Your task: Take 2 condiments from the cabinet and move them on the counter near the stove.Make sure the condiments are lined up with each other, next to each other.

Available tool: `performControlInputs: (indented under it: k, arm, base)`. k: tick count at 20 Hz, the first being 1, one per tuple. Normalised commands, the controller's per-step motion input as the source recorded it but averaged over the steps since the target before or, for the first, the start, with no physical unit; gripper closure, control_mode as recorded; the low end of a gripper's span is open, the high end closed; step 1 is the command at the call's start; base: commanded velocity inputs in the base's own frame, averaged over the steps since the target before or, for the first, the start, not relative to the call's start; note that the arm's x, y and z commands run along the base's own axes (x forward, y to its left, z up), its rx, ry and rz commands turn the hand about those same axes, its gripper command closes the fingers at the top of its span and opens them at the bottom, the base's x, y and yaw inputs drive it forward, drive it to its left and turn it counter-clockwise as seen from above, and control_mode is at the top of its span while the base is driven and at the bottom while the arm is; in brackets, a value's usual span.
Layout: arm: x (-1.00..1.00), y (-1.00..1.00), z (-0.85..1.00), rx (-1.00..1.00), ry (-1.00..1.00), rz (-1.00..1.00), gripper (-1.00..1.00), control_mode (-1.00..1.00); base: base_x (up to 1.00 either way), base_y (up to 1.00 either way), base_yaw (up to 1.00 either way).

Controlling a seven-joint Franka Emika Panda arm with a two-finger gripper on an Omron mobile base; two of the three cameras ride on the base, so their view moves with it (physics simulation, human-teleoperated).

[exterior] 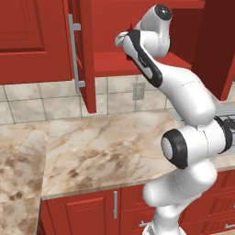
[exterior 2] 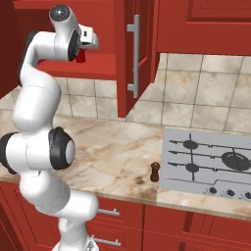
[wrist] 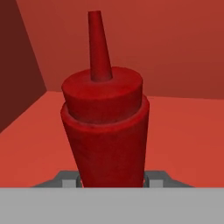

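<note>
Red bottle (wrist: 105,131) is being gripped by gripper (wrist: 111,180) inside cabinet (exterior 2: 122,59), above its shelf (wrist: 183,131); shaker (exterior 2: 155,172) is standing on counter (exterior 2: 112,147) beside stove (exterior 2: 211,164).

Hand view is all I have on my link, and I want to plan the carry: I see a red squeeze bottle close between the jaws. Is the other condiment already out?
Observer: Yes. The brown shaker stands upright on the counter, just left of the stove.
Operator: Where is the hand in the room?
Observer: The gripper is up at the open cabinet, over its red shelf, as the right base view shows.
Operator: Is the bottle gripped?
Observer: The red squeeze bottle sits between the jaws and looks gripped; I cannot tell whether it is off the shelf.
Operator: Anything between there and the shaker?
Observer: The cabinet door hangs open between the shelf and the stove side.
</note>
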Motion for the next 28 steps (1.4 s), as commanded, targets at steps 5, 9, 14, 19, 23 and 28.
performControlInputs:
  k: [5,9,14,19,23,28]
  arm:
    - [-0.55,-0.26,0.00,0.00,-0.01,0.02,1.00,-1.00]
    - [-0.59,-0.21,0.00,0.00,-0.03,0.06,1.00,-1.00]
    - [-0.64,-0.17,0.00,0.00,-0.04,0.06,1.00,-1.00]
    - [-0.76,-0.24,0.00,0.00,-0.06,0.05,1.00,-1.00]
    - [-0.81,-0.24,0.00,0.00,-0.05,0.04,1.00,-1.00]
    - [-0.79,-0.28,-0.01,0.00,-0.06,0.02,1.00,-1.00]
  base:
    - [0.00,0.00,0.00]
    - [0.00,0.00,0.00]
    - [0.00,0.00,0.00]
    - [0.00,0.00,0.00]
    - [0.00,0.00,0.00]
    - [0.00,0.00,0.00]
